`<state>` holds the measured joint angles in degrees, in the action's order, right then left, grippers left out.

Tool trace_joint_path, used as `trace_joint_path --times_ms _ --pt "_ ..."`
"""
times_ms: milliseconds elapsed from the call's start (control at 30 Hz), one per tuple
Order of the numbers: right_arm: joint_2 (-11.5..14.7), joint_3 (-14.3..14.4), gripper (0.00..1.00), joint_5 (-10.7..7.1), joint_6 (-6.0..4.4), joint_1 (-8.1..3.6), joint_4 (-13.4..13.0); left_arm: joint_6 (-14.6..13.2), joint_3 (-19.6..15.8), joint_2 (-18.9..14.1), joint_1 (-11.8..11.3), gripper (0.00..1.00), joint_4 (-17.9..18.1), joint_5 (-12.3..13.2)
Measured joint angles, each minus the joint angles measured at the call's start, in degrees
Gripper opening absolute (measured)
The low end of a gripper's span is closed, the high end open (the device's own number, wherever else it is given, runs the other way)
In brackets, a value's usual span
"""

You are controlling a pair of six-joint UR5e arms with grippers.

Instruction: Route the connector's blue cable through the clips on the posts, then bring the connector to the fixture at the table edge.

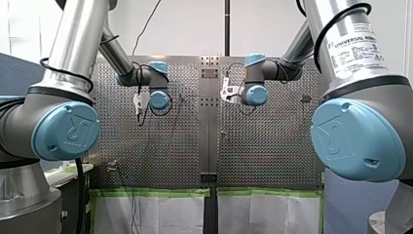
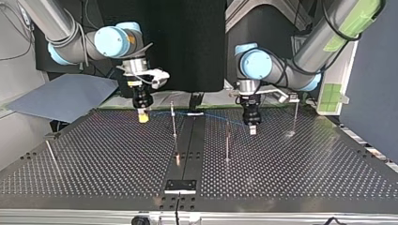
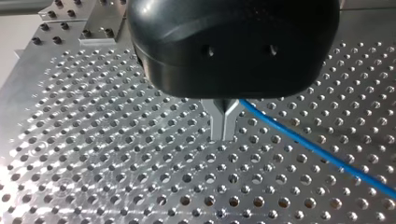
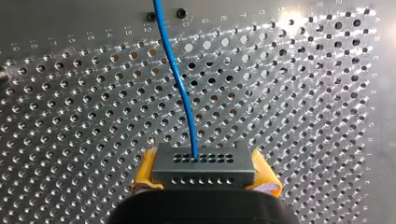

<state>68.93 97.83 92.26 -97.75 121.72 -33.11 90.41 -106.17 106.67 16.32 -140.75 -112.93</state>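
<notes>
holds connector [image 4: 204,163] clamped in right jaws, far left in the top view; pinches cable [image 3: 299,140] in left jaws, far right, stretching it taut above worktop [image 2: 94,154], likely to lower it into clips on posts [image 2: 174,123].

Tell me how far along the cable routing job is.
Done: my right claw grips the connector, and my left claw seems shut on the blue cable. In hand: the cable hangs stretched between them, crossing one post; whether it sits in a clip I cannot tell. Left: the other posts, then the fixture.
</notes>
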Motion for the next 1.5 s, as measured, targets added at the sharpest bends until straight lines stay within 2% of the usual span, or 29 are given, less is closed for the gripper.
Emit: trace_joint_path --times_ms 133,333,633,900,1233,1500 --pt "-0.1 -0.4 0.00 -0.09 -0.06 -0.38 0.0 0.1 0.8 0.8 -0.2 0.00 -0.3 0.7" --pt "-0.6 -1.6 0.00 -1.07 -0.77 -1.00 0.0 0.6 2.7 1.0 -0.7 0.00 -1.1 1.7" --pt "-3.3 -4.1 0.00 -1.64 -0.95 -1.52 0.4 0.9 5.8 2.3 -1.6 0.00 -3.7 3.2" --pt "-6.2 -7.1 0.00 -2.41 -0.84 -1.83 1.0 1.5 7.4 5.1 -2.1 0.00 -4.0 3.6" --pt "-7.2 -10.9 0.00 -2.67 -0.85 -2.55 2.1 2.6 8.6 5.3 -3.8 0.00 -4.1 4.9" --pt "-9.7 -14.5 0.00 -3.33 -0.61 -2.84 4.0 2.9 8.6 5.3 -4.4 0.00 -4.0 6.2"
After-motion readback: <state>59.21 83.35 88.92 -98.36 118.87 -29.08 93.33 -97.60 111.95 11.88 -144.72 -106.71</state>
